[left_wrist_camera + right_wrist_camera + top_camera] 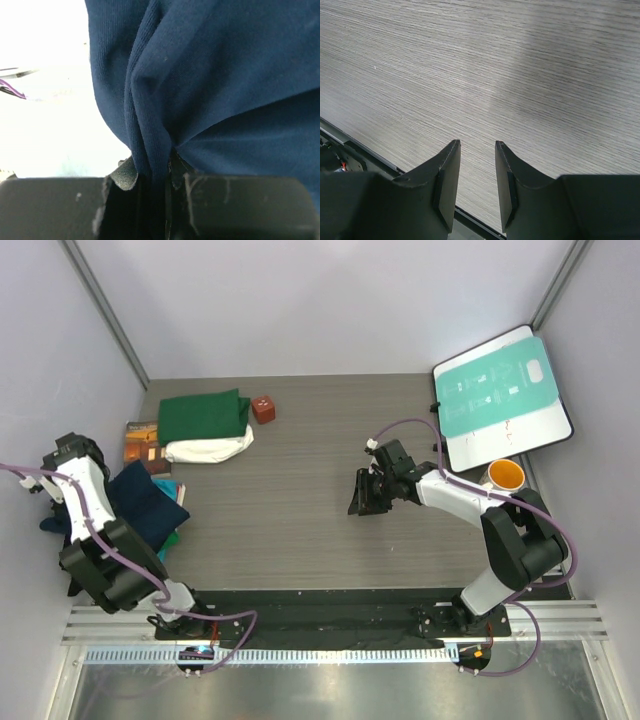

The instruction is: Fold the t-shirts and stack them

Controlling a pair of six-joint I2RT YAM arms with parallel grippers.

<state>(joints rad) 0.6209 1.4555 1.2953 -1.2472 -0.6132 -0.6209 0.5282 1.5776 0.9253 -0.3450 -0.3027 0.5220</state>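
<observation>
So the left claw is pinched shut on a bunched ridge of the navy t-shirt, which sits in a heap at the near-left side of the table, while the green t-shirt lies folded on the cream t-shirt at the far left. The right claw has its jaws a little apart, holding nothing, over bare wood. That navy cloth looks light and floppy, so I'd guess it'll sag and crumple unless grabbed at a hem or shoulder corner
</observation>
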